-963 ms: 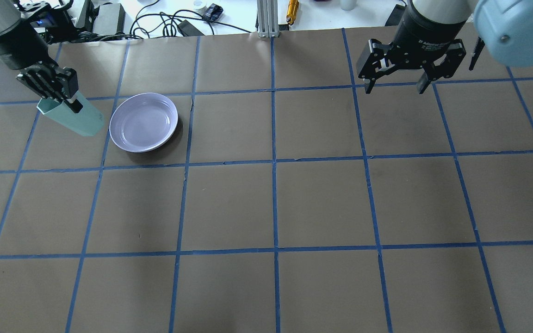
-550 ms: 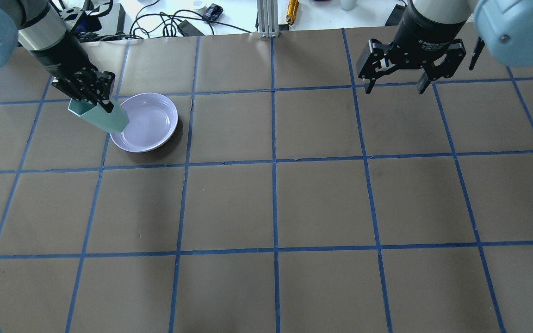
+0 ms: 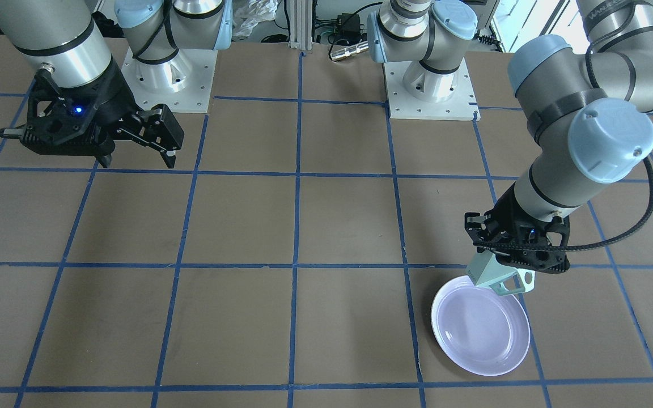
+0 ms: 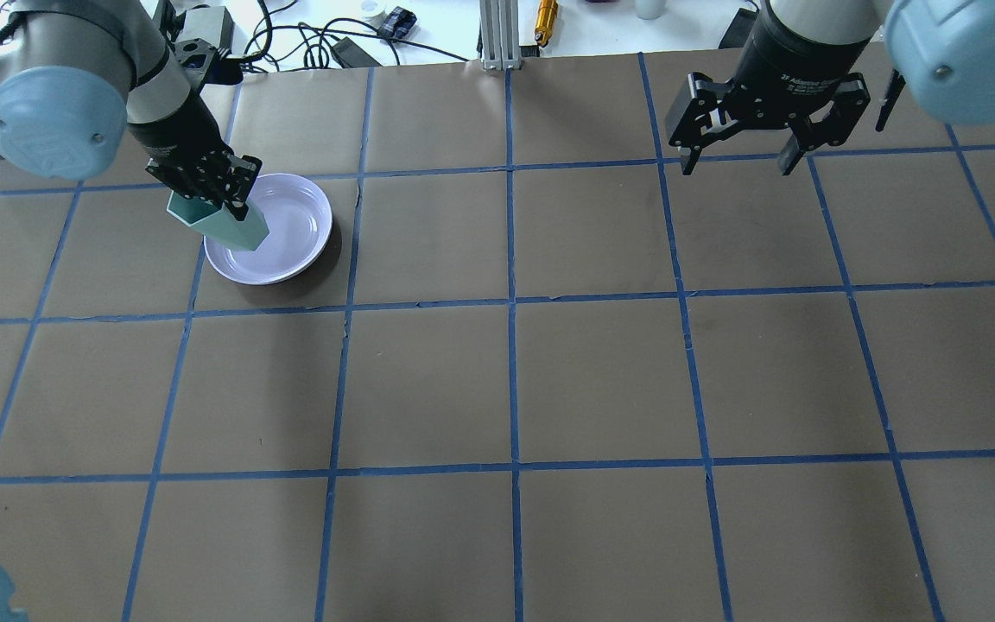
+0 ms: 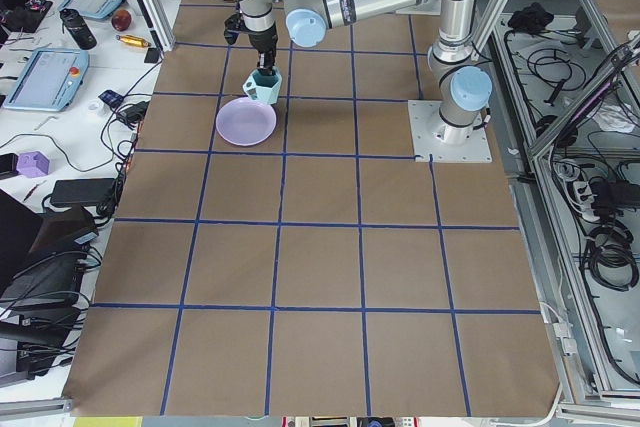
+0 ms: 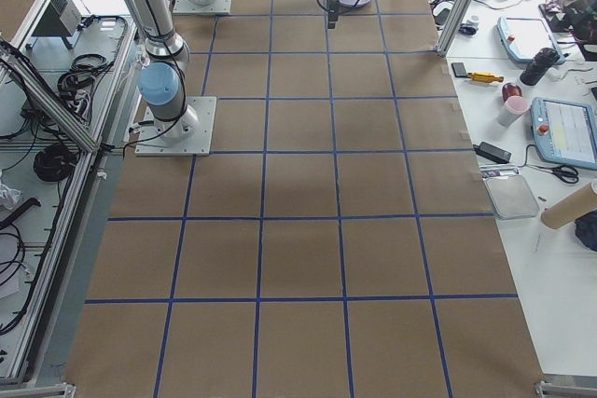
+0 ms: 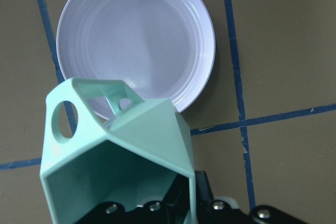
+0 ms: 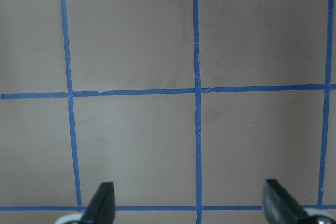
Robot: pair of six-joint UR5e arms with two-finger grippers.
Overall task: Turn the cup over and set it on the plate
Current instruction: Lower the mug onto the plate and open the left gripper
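While the left pincer stays pinched on the wall of the cup near the mouth, the arm has carried its load rightward in the overhead frame. A second ago the cup hung over bare desk at the upper left, clear of the plate; now it overlaps the plate's left part. The cup is tilted, with its teal mouth up toward the pincer and its base angled down and to the right. From the wrist, the cup fills the lower left, its handle toward the top, with the plate beyond it. In the side view it appears lifted off the plate, though contact cannot be ruled out. I judge the flip largely made and the carry nearly finished: what remains is levelling the base, lowering and letting go. At the upper right, the right pincer hangs spread wide and empty, well apart from it all.
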